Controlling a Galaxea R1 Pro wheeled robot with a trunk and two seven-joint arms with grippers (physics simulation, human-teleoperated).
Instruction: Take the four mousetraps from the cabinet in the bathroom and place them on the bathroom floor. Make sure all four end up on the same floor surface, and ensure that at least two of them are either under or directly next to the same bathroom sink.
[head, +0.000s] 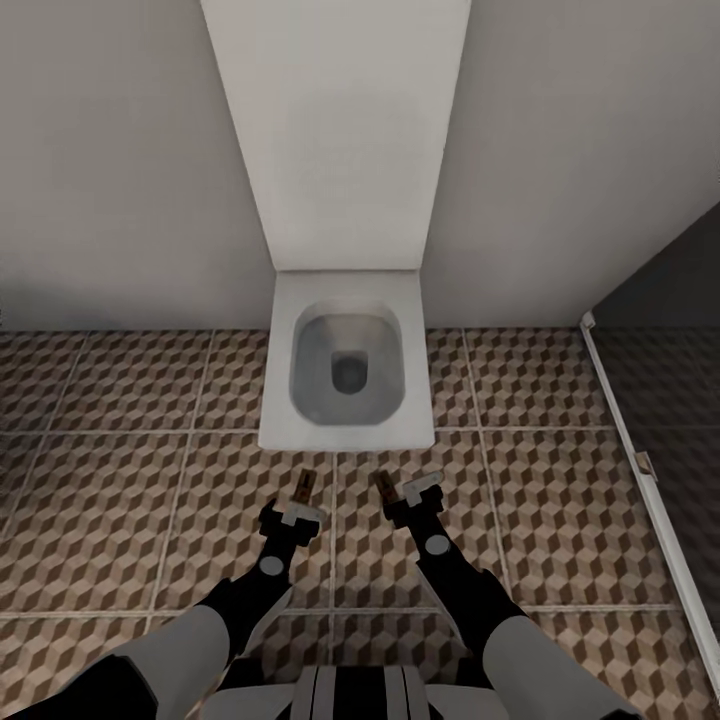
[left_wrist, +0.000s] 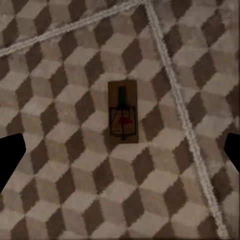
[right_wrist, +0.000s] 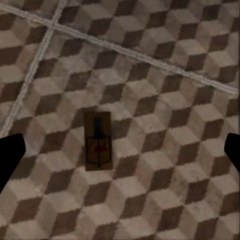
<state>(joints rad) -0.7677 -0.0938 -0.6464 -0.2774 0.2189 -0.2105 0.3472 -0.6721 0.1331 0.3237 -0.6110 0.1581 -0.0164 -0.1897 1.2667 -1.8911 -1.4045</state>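
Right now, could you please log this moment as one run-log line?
left gripper: open above mousetrap | right gripper: open above second mousetrap | both traps flat on bathroom floor, before toilet

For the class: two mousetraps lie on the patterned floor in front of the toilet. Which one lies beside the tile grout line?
The mousetrap at the left gripper, left of the grout line; the other mousetrap, at the right gripper, lies farther from it.

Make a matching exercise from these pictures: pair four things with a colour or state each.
Things:
1. toilet
2. left gripper
3. mousetrap
4. bathroom floor

Colour or state:
A. cube-patterned tiles
B. brown board with a red mark, lying flat on the tiles
C. white, against the wall
D. open, holding nothing

Pairs: 1-C, 2-D, 3-B, 4-A
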